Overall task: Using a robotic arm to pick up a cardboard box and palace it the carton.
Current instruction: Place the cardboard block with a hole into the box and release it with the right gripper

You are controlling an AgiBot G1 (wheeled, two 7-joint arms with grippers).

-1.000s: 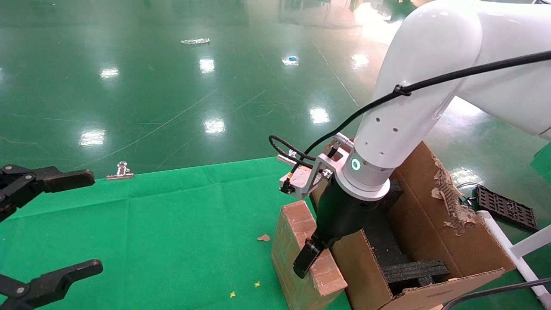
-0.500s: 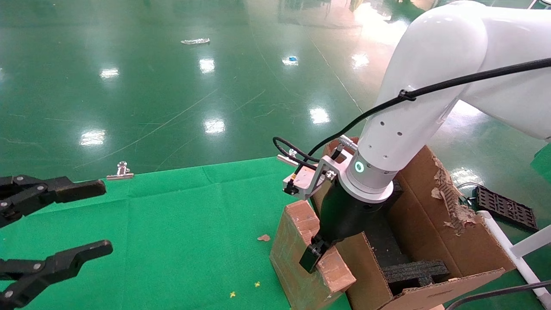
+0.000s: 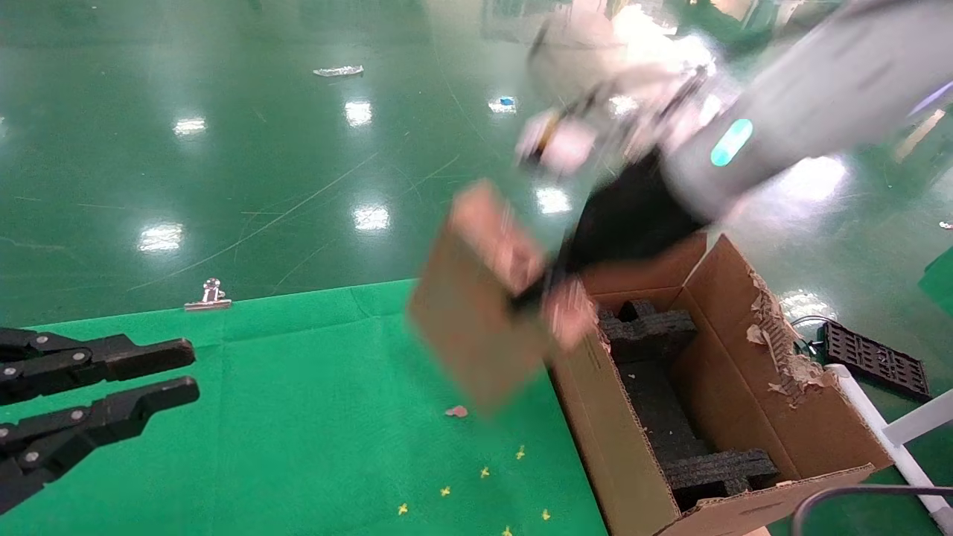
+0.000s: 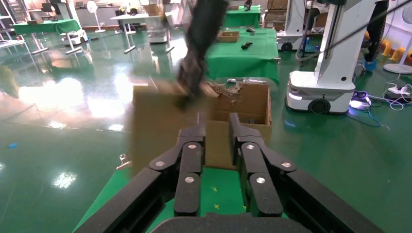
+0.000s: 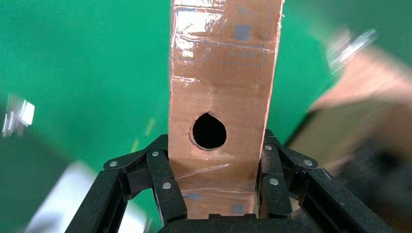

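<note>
The white robotic arm (image 3: 804, 89) holds the small cardboard box (image 3: 469, 327) in the air, tilted, above the green cloth just left of the carton (image 3: 595, 417). My right gripper (image 3: 551, 286) is shut on the box's broad sides. In the right wrist view the box (image 5: 223, 73) shows its round hole between that gripper's (image 5: 216, 138) fingers. The carton stands open with black foam inserts (image 3: 655, 335) inside. My left gripper (image 3: 190, 368) hovers at the far left, open by a narrow gap and holding nothing. In the left wrist view it (image 4: 217, 127) faces the lifted box (image 4: 155, 131) and the carton (image 4: 250, 99).
A green cloth (image 3: 298, 417) covers the table, with small scraps scattered near the carton. A metal clip (image 3: 208, 296) holds the cloth's far edge. The carton's right flap (image 3: 778, 350) is torn and ragged. A black gridded part (image 3: 875, 361) lies to the carton's right.
The right arm has swung up fast and lifted the box off the cloth, where it stood against the carton's side. The left gripper's fingers have drawn much closer together.
</note>
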